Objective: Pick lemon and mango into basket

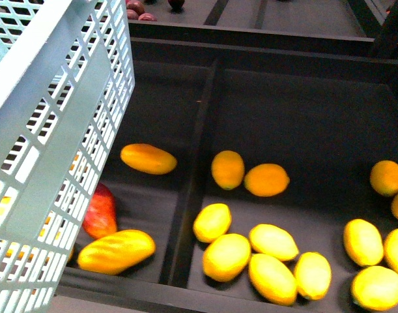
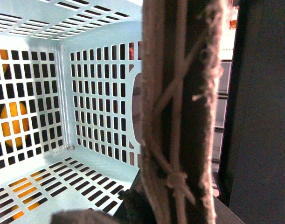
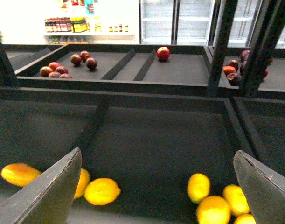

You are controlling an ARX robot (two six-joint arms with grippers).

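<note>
Turquoise basket [image 1: 75, 140] tilted, empty — long yellow mango [image 1: 116, 251] just beside it, lemon [image 1: 212, 222] in next compartment.

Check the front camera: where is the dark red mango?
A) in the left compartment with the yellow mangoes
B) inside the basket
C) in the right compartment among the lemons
A: the red mango lies left of the divider, between the far yellow mango and the near yellow mango, partly hidden by the basket.

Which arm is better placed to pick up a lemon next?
Right. The right gripper is open and empty above the tray, lemons just ahead. The left wrist camera looks closely at the basket and its handle, so the left arm seems busy holding it.
</note>
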